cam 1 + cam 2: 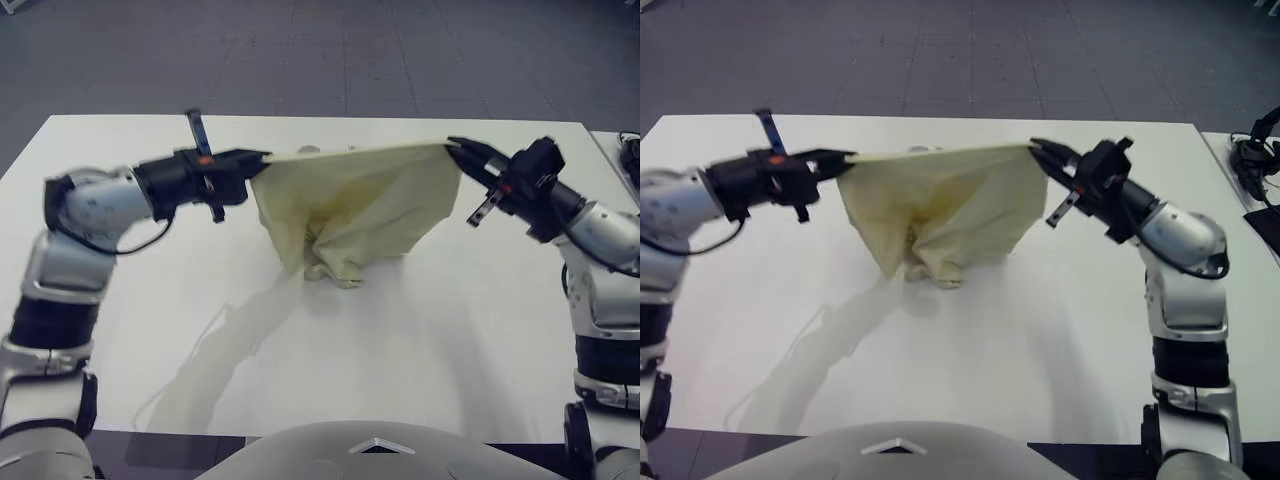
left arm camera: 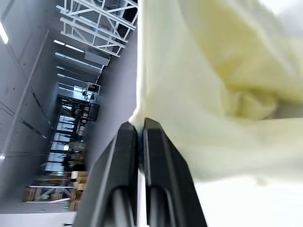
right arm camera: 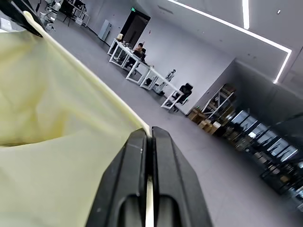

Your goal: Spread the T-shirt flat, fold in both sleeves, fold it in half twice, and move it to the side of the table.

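A pale yellow T-shirt (image 1: 345, 205) hangs stretched between both grippers above the white table (image 1: 450, 330), its lower part bunched and touching the tabletop. My left gripper (image 1: 262, 158) is shut on the shirt's upper left edge (image 2: 142, 101). My right gripper (image 1: 452, 146) is shut on the upper right edge (image 3: 137, 124). The top hem runs taut and nearly level between them. In the right eye view the shirt (image 1: 940, 215) hangs between the left gripper (image 1: 845, 157) and the right gripper (image 1: 1037, 147).
Dark cables and gear (image 1: 1252, 150) lie past the table's right edge. Bare tabletop lies in front of the shirt and on both sides. Grey floor (image 1: 320, 50) runs beyond the far edge.
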Robot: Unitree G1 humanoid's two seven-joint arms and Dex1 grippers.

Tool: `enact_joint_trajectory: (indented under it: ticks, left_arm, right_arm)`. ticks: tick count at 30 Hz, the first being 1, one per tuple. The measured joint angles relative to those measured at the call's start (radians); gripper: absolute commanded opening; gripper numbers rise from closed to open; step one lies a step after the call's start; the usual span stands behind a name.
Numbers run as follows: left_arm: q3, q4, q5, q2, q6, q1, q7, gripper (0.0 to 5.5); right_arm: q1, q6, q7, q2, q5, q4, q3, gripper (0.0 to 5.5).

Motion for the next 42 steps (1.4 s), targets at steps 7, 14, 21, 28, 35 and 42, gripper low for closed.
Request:
enact_joint_trajectory:
  ticks: [7,14,21,28,35,42]
  left_arm:
    - [-0.084,0.335,0.079,0.028,-0.091,-0.421,-0.109,0.01]
    - [-0.140,0.573,0.110,-0.017,-0.171,-0.668,-0.148,0.01]
    - [-0.167,0.843,0.249,-0.077,-0.286,-0.886,0.051,0.01]
    - [-0.207,1.011,0.344,-0.103,-0.401,-0.950,0.195,0.01]
    - [-0.224,1.099,0.383,-0.099,-0.453,-1.009,0.245,0.01]
    - [-0.233,1.100,0.392,-0.093,-0.499,-1.009,0.255,0.01]
  right_arm:
    - [-0.293,0.003,0.033,-0.085,-0.014,0.177,0.002,0.00]
    - [-0.448,-0.027,0.064,-0.135,-0.051,0.274,0.016,0.00]
    - [-0.633,-0.109,0.056,-0.138,-0.130,0.460,0.069,0.00]
    - [-0.720,-0.212,0.046,-0.125,-0.179,0.627,0.098,0.00]
    - [-0.828,-0.253,0.036,-0.114,-0.213,0.711,0.112,0.00]
    - [-0.883,-0.326,0.041,-0.118,-0.242,0.814,0.120,0.00]
